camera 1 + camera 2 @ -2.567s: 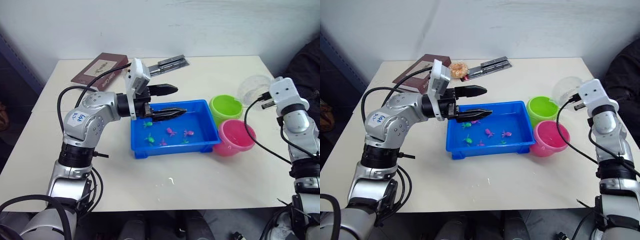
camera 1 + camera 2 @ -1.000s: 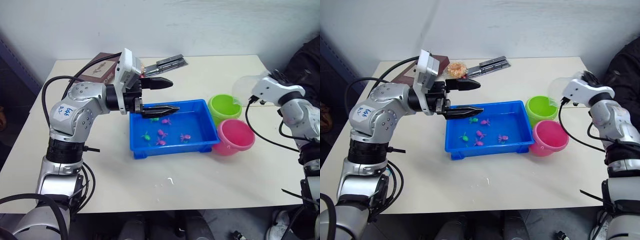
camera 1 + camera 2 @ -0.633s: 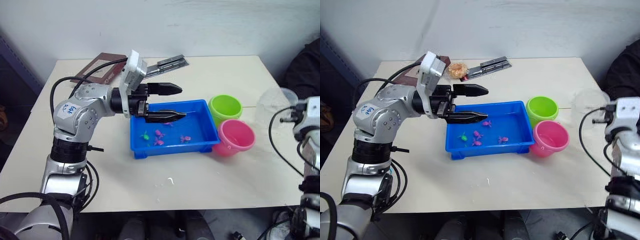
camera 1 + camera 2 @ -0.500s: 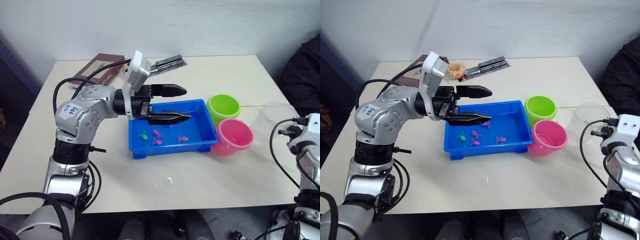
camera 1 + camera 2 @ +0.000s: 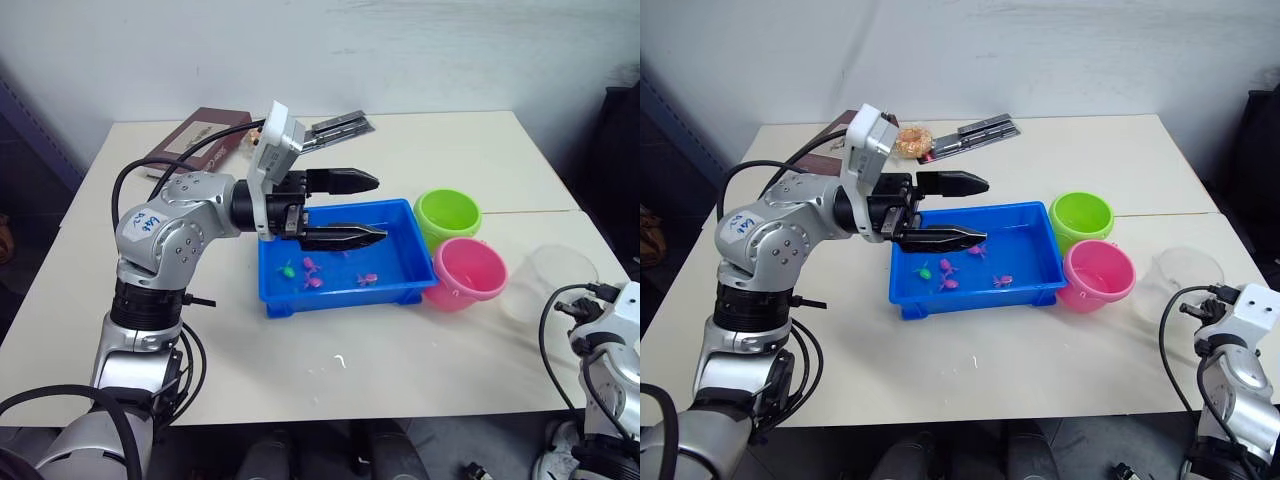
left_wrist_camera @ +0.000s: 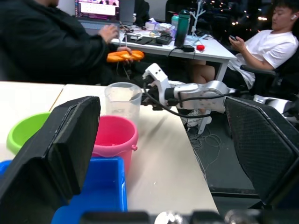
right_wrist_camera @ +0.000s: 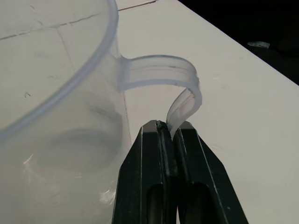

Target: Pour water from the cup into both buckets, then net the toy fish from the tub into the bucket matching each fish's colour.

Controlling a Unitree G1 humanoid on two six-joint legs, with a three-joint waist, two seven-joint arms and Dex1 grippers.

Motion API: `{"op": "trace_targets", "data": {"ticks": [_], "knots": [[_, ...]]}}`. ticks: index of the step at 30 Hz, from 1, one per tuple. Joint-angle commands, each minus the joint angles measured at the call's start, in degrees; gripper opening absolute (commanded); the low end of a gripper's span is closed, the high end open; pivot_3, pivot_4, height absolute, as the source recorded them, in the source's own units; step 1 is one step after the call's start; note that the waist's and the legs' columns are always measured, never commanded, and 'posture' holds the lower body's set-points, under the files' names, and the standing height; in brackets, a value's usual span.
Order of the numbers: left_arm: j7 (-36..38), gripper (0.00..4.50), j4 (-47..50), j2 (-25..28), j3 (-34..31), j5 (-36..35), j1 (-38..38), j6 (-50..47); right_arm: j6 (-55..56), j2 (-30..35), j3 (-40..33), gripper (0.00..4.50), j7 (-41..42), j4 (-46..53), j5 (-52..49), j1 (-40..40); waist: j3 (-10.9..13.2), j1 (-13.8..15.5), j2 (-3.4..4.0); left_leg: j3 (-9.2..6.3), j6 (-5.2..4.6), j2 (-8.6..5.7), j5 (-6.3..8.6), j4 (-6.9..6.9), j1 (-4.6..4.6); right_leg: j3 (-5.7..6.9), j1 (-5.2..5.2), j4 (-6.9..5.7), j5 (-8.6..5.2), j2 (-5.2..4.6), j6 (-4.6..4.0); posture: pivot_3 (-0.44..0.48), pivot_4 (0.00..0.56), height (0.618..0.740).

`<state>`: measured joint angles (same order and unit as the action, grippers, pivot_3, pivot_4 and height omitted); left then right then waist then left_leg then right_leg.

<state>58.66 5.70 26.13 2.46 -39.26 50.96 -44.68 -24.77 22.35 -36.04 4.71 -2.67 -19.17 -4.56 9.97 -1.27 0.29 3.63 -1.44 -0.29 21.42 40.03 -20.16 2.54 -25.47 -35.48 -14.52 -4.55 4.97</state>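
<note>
The clear cup (image 5: 548, 285) stands upright on the table to the right of the pink bucket (image 5: 470, 272). My right gripper (image 7: 171, 135) is shut on the cup's handle. The lime green bucket (image 5: 447, 215) sits just behind the pink one. Left of both buckets lies the blue tub (image 5: 340, 297), holding small pink fish (image 5: 310, 267) and a green fish (image 5: 288, 268). My left gripper (image 5: 378, 207) hovers open over the tub's back half with nothing between its fingers (image 6: 60, 149).
A brown book (image 5: 195, 140), a dark metal object (image 5: 335, 127) and an orange round item (image 5: 912, 140) lie at the table's back. The table's right edge runs close beside the cup. Two seated people (image 6: 42, 42) appear beyond the table in the left wrist view.
My right arm has swung the cup away from above the green bucket and lowered it to the table, right of the pink bucket. The left gripper stays open over the tub, shifted slightly.
</note>
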Motion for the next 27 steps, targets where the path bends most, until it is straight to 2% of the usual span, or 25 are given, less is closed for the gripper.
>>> {"op": "trace_targets", "data": {"ticks": [1, 3, 6, 13, 17, 19, 23, 25, 27], "knots": [[1.0, 4.50, -0.1, 0.4, -0.4, -0.4, 0.4, 0.7, 2.1, -0.5, -0.5, 1.06, 0.4, 5.8, -0.5, 3.5, 0.0, 0.3, 0.00, -0.01, 0.00, -0.01, 0.00, -0.01, 0.00, 0.00, 0.00, 0.00, 0.00, 0.00, 0.00, 0.000, 0.150, 0.740], [1.6, 4.50, -0.4, 0.2, 0.0, 0.0, 0.6, 1.2, 2.0, -0.8, -0.8, 2.12, 0.4, 8.3, -0.5, 5.6, 0.0, 0.5, 0.00, -0.01, -0.01, -0.01, 0.00, -0.01, 0.00, -0.01, 0.00, 0.01, 0.00, -0.01, 0.00, 0.000, 0.150, 0.740], [2.5, 4.50, -1.3, 0.0, 0.7, 0.5, 1.0, 2.0, 0.5, -0.4, -1.4, 3.33, 0.6, 12.9, -0.7, 9.7, 0.0, 1.0, 0.01, 0.00, -0.02, -0.03, 0.00, -0.01, 0.02, -0.04, 0.00, 0.00, 0.00, 0.00, 0.00, 0.000, 0.150, 0.740], [4.4, 4.50, -3.6, -0.2, 1.3, 1.7, 1.6, 3.7, -2.9, 2.5, -3.6, 3.33, 6.1, 25.4, -3.3, 20.8, 0.0, 1.3, 0.00, -0.01, -0.06, -0.04, 0.00, -0.01, 0.00, -0.04, 0.01, 0.02, 0.00, 0.03, 0.00, 0.000, 0.150, 0.740], [5.2, 4.50, -4.7, -0.2, 1.0, 1.5, 1.2, 3.8, -4.2, 6.7, -5.6, 4.44, 13.4, 30.1, -8.8, 23.7, 0.0, 1.1, -0.01, 0.01, -0.12, -0.05, 0.02, -0.01, 0.01, -0.09, 0.01, 0.03, 0.00, 0.05, 0.00, 0.000, 0.150, 0.740], [5.2, 4.50, -4.8, 0.1, 0.8, 1.6, 1.0, 3.6, -5.5, 10.2, -5.7, 4.44, 18.8, 32.8, -13.1, 23.8, 0.0, 1.1, -0.02, 0.01, -0.12, -0.03, 0.02, -0.01, 0.02, -0.10, 0.01, 0.03, 0.00, 0.06, 0.00, 0.000, 0.150, 0.740], [3.1, 4.50, -2.8, 2.8, -1.5, 0.8, -1.5, 1.0, -8.6, 20.4, -0.5, 4.44, 31.1, 36.0, -21.2, 18.3, 0.0, 0.7, -0.06, 0.03, -0.16, -0.02, 0.04, 0.00, 0.04, -0.14, 0.03, 0.03, 0.00, 0.10, 0.00, 0.000, 0.150, 0.740], [0.5, 4.50, -0.7, 4.2, -3.4, 0.0, -3.4, -1.0, -7.9, 24.6, 5.8, 4.44, 36.0, 34.6, -21.1, 12.8, 0.1, 0.8, -0.24, 0.00, -0.19, -0.02, 0.06, -0.02, 0.10, -0.22, 0.03, 0.04, 0.00, 0.06, 0.00, 0.000, 0.150, 0.740], [-3.6, 4.50, 1.8, 5.5, -6.2, -0.3, -6.0, -3.1, -7.5, 26.1, 13.2, 4.44, 39.9, 33.1, -21.5, 4.6, 0.2, 0.9, -0.39, -0.12, -0.17, 0.02, 0.06, -0.01, 0.08, -0.17, 0.03, 0.04, -0.01, 0.08, -0.02, 0.000, 0.150, 0.740]]}}
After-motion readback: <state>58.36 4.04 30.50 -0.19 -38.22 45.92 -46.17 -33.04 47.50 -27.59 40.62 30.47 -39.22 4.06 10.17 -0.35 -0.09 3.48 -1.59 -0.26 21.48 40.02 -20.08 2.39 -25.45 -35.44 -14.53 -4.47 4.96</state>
